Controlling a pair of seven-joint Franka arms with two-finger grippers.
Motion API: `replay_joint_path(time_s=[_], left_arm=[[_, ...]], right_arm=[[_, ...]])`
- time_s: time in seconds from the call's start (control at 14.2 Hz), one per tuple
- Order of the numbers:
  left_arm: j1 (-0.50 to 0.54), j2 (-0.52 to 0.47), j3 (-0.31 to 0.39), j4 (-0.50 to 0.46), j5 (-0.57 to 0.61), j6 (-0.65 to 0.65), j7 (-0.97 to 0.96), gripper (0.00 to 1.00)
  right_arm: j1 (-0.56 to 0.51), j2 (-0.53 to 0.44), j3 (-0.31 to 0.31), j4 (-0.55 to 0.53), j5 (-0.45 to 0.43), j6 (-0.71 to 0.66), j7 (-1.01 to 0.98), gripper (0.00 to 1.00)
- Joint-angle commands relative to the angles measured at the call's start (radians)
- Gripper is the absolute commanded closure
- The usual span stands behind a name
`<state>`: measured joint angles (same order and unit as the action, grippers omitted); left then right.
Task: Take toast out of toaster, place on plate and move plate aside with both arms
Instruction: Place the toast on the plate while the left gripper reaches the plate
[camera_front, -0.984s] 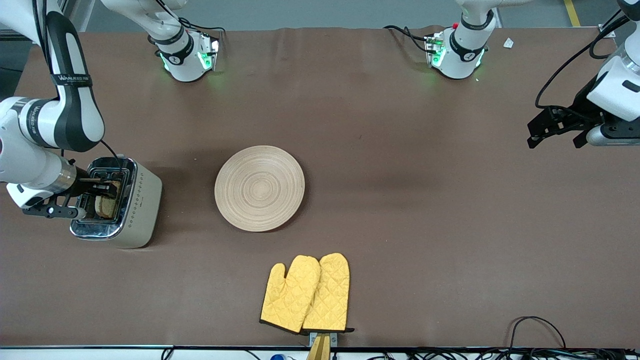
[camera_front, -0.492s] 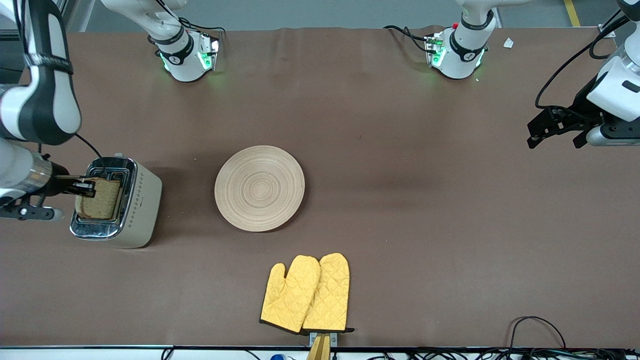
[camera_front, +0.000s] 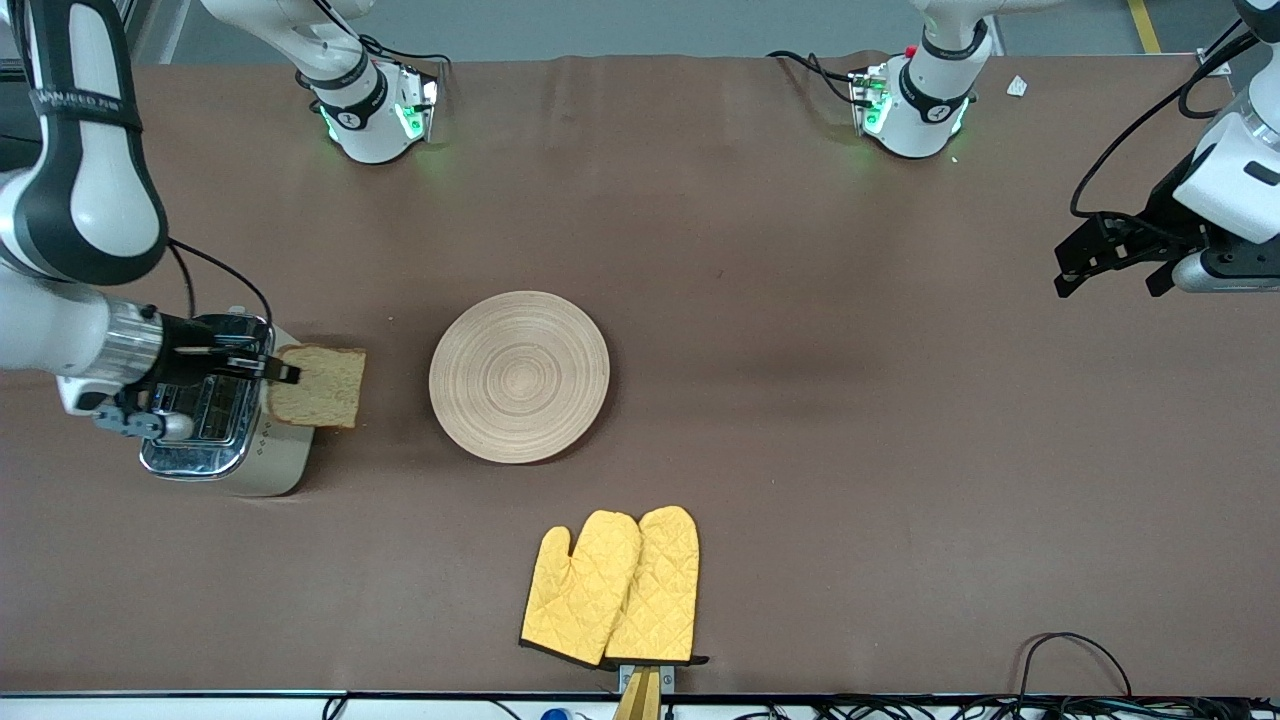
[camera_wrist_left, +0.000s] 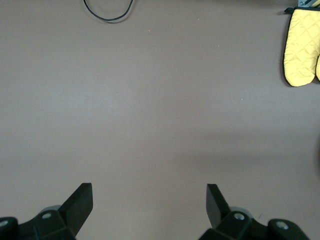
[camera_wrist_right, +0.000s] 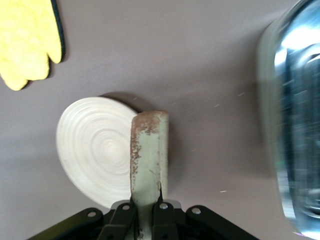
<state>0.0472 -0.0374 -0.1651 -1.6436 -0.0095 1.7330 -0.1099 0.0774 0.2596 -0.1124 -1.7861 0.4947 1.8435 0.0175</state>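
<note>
You have: right tool (camera_front: 283, 374) pinching the toast (camera_front: 320, 386) by one edge, held in the air over the toaster's (camera_front: 235, 420) plate-side edge; the plate (camera_front: 519, 376) bare on the brown surface (camera_front: 800, 450) beside the toaster; yellow oven mitts (camera_front: 612, 588) nearer the front camera; left tool (camera_wrist_left: 149, 200) waiting, fingers spread, over bare surface at its own end

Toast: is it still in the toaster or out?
Out. The right tool holds the toast in the air beside the toaster, short of the plate.
</note>
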Motion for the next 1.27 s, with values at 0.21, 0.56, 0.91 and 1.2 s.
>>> replay_joint_path(time_s=[0.21,0.56,0.91,1.2], left_arm=[[0.011,0.167,-0.002,-0.018,-0.228,-0.016,0.004,0.0],[-0.007,0.433,-0.016,-0.008,-0.617,0.087,0.165,0.0],[-0.234,0.645,-0.024,0.053,-0.917,0.386,0.138,0.0],[-0.418,0.737,-0.024,0.056,-0.998,0.632,0.087,0.0]], right_arm=[[0.244,-0.019,0.002,-0.225,0.178,0.282,0.03,1.0],[0.432,0.03,0.002,-0.246,0.239,0.465,0.173,1.0],[0.433,0.053,0.0,-0.314,0.237,0.519,0.113,0.98],[0.397,0.05,-0.006,-0.361,0.234,0.519,0.095,0.0]])
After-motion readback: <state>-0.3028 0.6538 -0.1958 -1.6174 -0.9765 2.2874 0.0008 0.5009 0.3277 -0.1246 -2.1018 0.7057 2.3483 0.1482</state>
